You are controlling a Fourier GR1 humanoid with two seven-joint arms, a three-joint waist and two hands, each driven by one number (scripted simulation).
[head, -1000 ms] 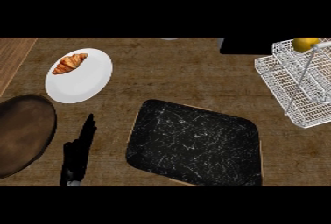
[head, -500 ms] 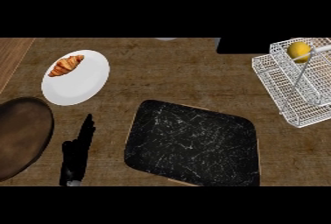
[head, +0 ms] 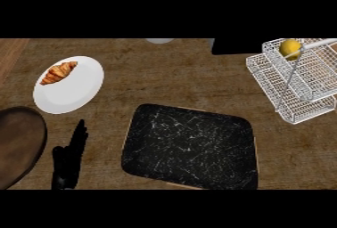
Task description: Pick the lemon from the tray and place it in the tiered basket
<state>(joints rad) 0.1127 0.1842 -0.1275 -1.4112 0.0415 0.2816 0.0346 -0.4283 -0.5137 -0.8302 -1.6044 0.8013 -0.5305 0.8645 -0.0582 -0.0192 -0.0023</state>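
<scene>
A yellow lemon (head: 290, 48) lies in the upper tier of the white wire tiered basket (head: 299, 89) at the top right. The black marbled tray (head: 189, 147) sits in the lower middle of the counter with nothing on it. My left hand (head: 67, 158) rests at the lower left, fingers straight and pointing up, holding nothing. My right hand does not show in this view.
A white plate (head: 69, 84) with a croissant (head: 58, 73) lies at the upper left. A dark brown round board (head: 16, 144) sits at the left edge. A black object (head: 237, 46) stands at the back, left of the basket.
The whole view has shifted, so the basket and lemon now sit further left in the picture. The left hand has stayed where it was.
</scene>
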